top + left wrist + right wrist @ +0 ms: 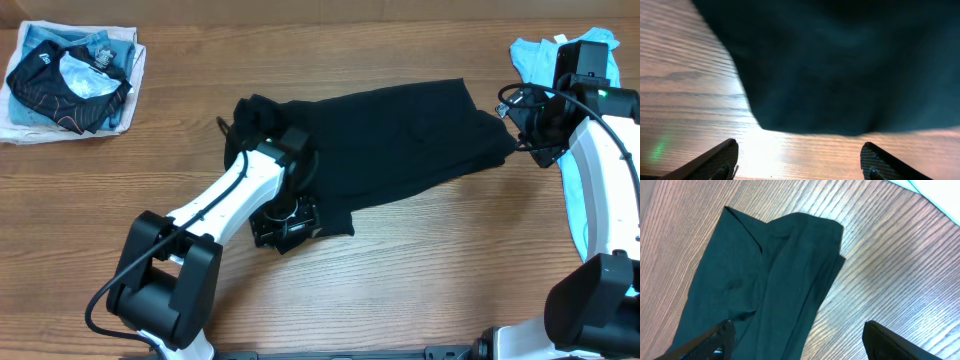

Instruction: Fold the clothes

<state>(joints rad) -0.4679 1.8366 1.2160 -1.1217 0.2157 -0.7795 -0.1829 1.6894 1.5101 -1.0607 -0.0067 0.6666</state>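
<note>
Overhead view: limp, light black T-shirt [400, 135] on table [450, 270], likely best pinched at its corners; left gripper [799, 149] and right gripper [797, 326] both hang released, empty.

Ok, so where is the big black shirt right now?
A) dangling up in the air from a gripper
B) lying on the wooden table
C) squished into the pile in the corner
B: the black shirt lies on the wooden table, and the left gripper and the right gripper are both open with nothing in them.
</note>
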